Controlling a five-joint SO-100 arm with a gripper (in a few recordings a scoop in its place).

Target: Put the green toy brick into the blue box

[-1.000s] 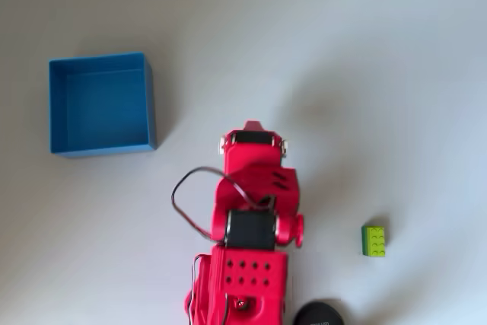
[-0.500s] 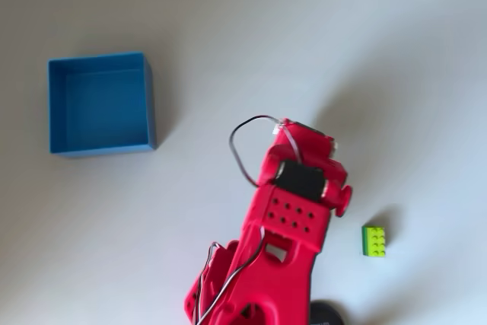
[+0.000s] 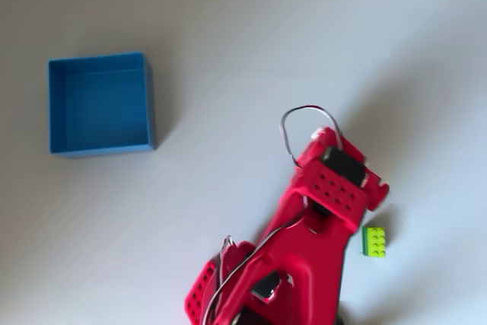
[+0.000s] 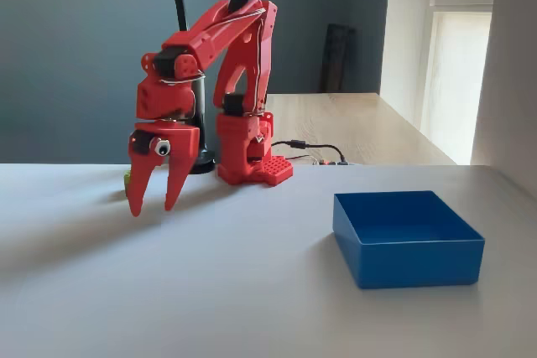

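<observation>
Gripper (image 4: 153,204) held spread and empty above table (image 4: 252,291), poised for pickup. Green toy brick (image 3: 374,241) seen just beside arm, on table. Blue box (image 3: 101,104) lies well apart, unfilled.

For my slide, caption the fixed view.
Red arm's open gripper hangs above the table near the green toy brick, blue box apart.

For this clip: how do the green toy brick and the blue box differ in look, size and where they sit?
The green toy brick is lime, solid and studded; the blue box is bright blue, hollow and open-topped. The brick is far smaller than the box. In the overhead view the brick lies lower right beside the red arm; the box sits upper left, apart from it. Both rest on the white table.
</observation>
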